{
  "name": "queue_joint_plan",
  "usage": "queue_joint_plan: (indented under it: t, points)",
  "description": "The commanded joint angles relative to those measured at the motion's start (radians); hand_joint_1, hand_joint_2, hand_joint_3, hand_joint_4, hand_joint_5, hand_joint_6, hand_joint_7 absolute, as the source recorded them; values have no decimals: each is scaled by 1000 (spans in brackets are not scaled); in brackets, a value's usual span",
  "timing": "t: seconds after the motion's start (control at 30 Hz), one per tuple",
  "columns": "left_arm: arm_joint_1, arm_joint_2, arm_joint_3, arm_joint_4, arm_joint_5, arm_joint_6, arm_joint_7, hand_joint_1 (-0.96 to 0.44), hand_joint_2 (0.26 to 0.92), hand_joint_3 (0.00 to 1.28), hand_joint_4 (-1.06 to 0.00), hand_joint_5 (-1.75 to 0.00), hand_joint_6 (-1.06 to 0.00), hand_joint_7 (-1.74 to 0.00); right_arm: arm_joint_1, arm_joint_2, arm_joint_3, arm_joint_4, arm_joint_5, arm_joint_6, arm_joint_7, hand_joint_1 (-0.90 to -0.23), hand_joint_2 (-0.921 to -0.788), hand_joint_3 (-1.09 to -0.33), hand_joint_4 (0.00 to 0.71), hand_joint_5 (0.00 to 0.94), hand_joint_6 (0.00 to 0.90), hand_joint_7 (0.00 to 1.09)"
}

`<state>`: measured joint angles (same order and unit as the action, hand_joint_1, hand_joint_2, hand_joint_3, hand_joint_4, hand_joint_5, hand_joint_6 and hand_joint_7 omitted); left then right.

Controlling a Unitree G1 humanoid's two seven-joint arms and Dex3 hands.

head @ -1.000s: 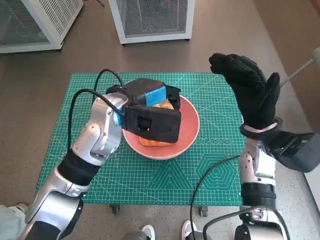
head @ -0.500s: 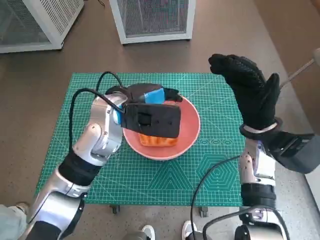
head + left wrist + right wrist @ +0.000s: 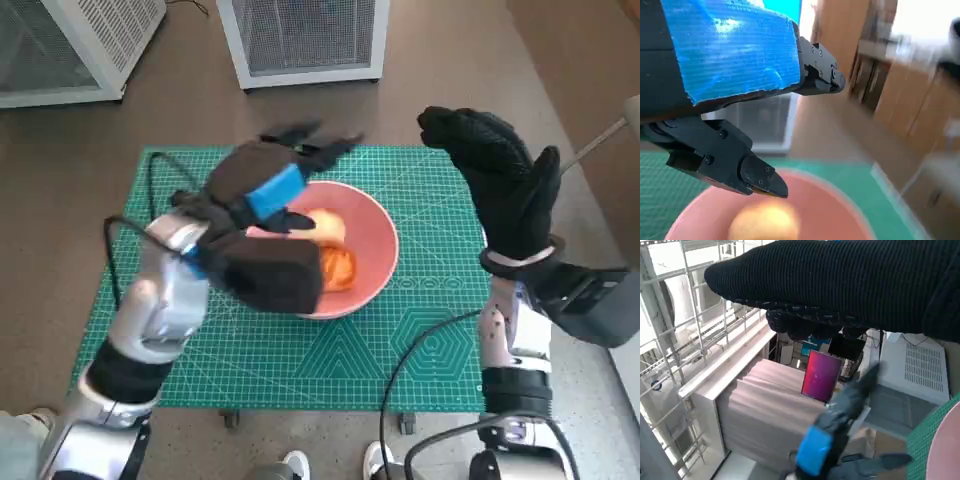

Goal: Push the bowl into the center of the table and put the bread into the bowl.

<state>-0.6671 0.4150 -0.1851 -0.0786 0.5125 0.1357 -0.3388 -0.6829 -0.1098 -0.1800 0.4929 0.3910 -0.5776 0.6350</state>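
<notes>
A green cutting mat (image 3: 420,330) covers the small table, with the pink bowl (image 3: 375,262) resting on it.

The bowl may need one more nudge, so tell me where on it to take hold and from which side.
Grip the pink bowl by its rim on the robot's right side. That stretch of rim is bare and nearest the raised right hand. The left hand and its forearm cover the other side, and the bread fills the middle, so a thin upright rim suits a pinch from above.
</notes>
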Motion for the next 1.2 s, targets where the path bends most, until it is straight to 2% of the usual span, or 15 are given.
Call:
queue_joint_plan:
  t: [0.03,0.2,0.27,0.53,0.7,0.87,1.2]
  points:
    - [62,-40,127,-66,-150,-66,62,-269,862,25,-141,-4,-298,-15,22,6,7,-7,-7,20,-18,-667,-921,-676,214,0,194,277]
    - [113,-62,230,-44,-338,-221,77,-340,902,43,-149,-7,-313,-22,16,9,14,-21,-15,31,-40,-669,-921,-676,215,1,195,277]
    - [131,-76,257,-30,-408,-266,74,-401,913,90,-165,-13,-312,-23,14,10,18,-29,-20,35,-51,-669,-921,-677,215,1,196,277]
    - [174,-139,323,46,-641,-382,35,-489,921,192,-182,-15,-285,-11,5,13,33,-65,-40,57,-98,-665,-921,-681,216,1,195,278]
    - [188,-150,343,70,-703,-398,25,-505,921,207,-196,-19,-283,-10,3,17,41,-86,-52,68,-120,-661,-921,-683,218,2,194,280]
    - [198,-160,350,61,-758,-369,15,-506,921,212,-206,-20,-286,-12,2,19,51,-112,-60,78,-136,-659,-921,-684,218,2,195,286]
    - [201,-161,343,41,-780,-338,15,-559,921,231,-227,-21,-303,-20,-18,9,63,-120,-68,83,-149,-673,-921,-680,220,2,186,294]
